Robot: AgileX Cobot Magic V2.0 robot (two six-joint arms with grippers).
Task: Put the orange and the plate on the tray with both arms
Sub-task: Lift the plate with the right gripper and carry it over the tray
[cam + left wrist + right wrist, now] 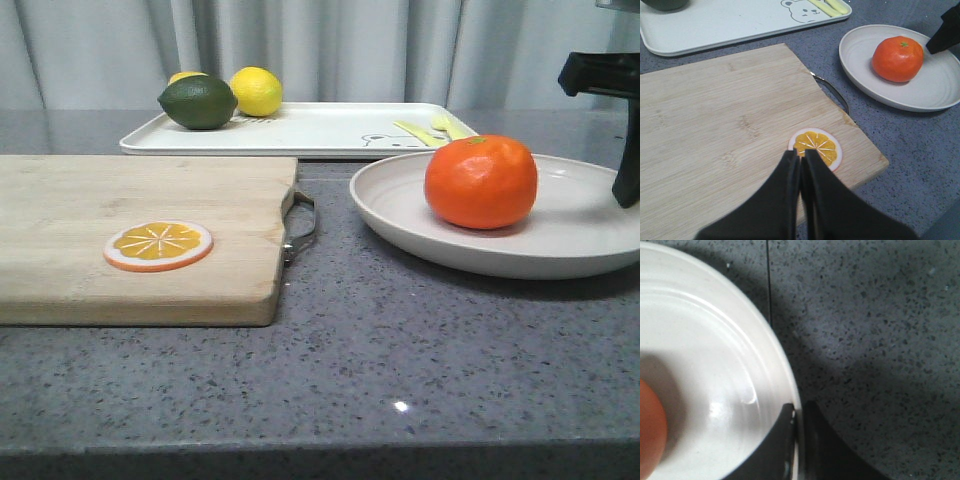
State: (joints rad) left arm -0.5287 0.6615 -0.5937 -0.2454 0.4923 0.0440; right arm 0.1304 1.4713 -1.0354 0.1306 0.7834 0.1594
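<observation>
The orange (480, 182) lies in the off-white plate (580, 215) on the grey counter, right of the board and in front of the white tray (320, 130). My right gripper (799, 410) is shut on the plate's rim, one finger inside and one outside; in the front view it (628, 190) is at the plate's right edge. The orange (650, 430) shows at the edge of the right wrist view. My left gripper (801, 154) is shut and empty, above the cutting board, away from the plate (940, 85) and orange (897, 58). The tray (730, 22) lies beyond the board.
A wooden cutting board (120, 230) with a metal handle (300, 225) lies at the left, bearing a flat orange slice (158, 245). On the tray are a yellow lemon (256, 91), a dark green fruit (198, 102) and yellow cutlery (430, 130).
</observation>
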